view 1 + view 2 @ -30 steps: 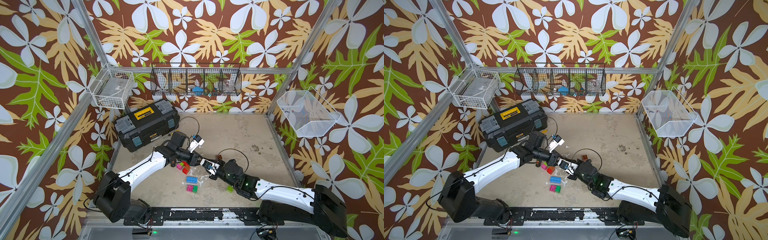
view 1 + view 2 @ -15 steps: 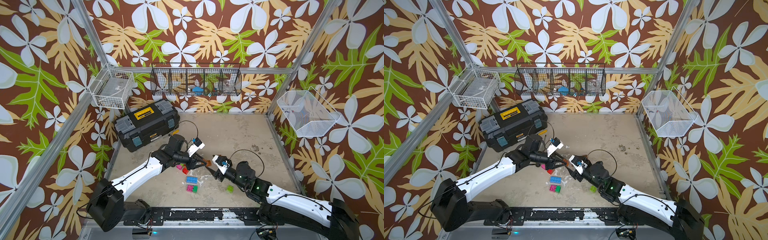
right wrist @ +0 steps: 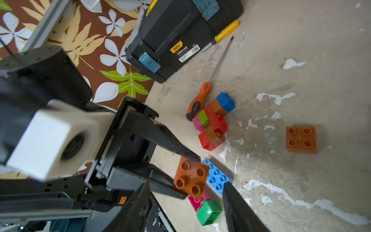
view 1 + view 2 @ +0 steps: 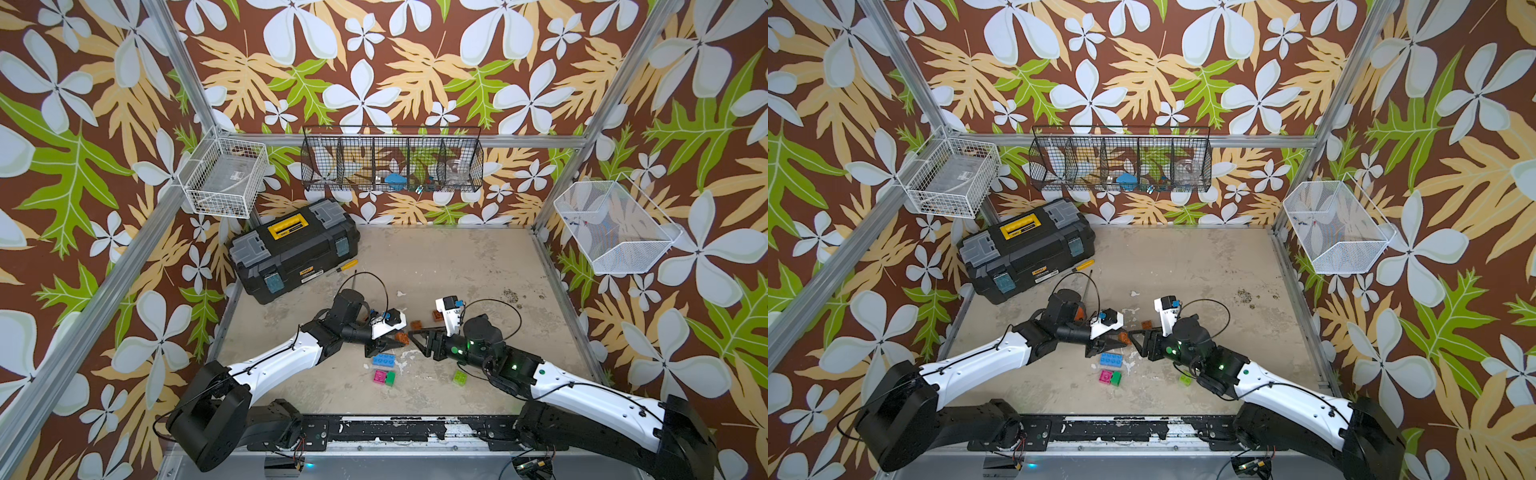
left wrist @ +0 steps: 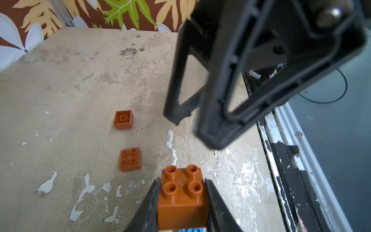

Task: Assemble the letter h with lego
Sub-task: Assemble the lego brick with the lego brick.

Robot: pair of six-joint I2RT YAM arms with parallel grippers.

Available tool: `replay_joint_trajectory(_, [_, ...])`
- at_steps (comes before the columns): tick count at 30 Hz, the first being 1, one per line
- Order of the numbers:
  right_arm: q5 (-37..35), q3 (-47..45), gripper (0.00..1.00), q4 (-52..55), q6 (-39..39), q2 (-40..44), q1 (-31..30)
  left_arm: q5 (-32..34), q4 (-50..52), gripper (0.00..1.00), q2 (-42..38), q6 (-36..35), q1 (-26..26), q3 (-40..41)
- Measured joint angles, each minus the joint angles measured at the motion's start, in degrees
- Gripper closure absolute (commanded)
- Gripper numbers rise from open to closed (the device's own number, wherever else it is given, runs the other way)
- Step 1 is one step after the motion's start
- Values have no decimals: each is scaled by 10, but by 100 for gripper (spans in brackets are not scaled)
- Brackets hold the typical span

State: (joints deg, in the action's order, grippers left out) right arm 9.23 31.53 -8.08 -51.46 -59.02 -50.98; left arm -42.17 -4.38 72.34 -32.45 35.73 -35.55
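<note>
Left gripper (image 5: 181, 181) is pinching an orange brick (image 5: 181, 197) by its sides, studs up, held well above the table near the blue brick (image 4: 384, 360). Right gripper (image 4: 416, 343) sits nose to nose with it, fingers spread with nothing between them. Its tips are close to the brick but not touching, as far as I can tell.

Funny thing: both top views miss most of the h, since the left arm covers it. Only the right wrist view has the whole h (image 3: 212, 120). It's lying flat on the floor (image 4: 436, 266) between the toolbox (image 4: 295, 245) and the blue brick, pink end right against the screwdriver (image 3: 197, 102) handle. Its long stripe runs pink, green, red, orange, blue, and the blue end's studs point away from the handle. A shorter red-orange-red bit sits alongside.

Left wrist view is best for the two loose orange bricks (image 5: 130, 159): the near one is studs up, the far one (image 5: 123, 120) hollow side up. Top views add a pink-and-green pair (image 4: 384, 377) just robot-side of the blue brick, which lies crosswise, plus a lone green brick (image 4: 460, 377) by the right arm.
</note>
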Motion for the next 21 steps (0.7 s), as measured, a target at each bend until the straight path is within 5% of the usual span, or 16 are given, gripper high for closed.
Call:
replay_joint_trajectory(11, [56, 59, 40, 69, -68, -99, -9, -1, -13, 79, -22, -69, 4, 22])
replay_joint_trajectory(18, [73, 75, 69, 67, -81, -130, -16, -1, -9, 76, -24, -75, 6, 27])
replay_joint_trajectory(21, [71, 82, 73, 70, -83, -133, -17, 4, -10, 59, -26, -76, 7, 28])
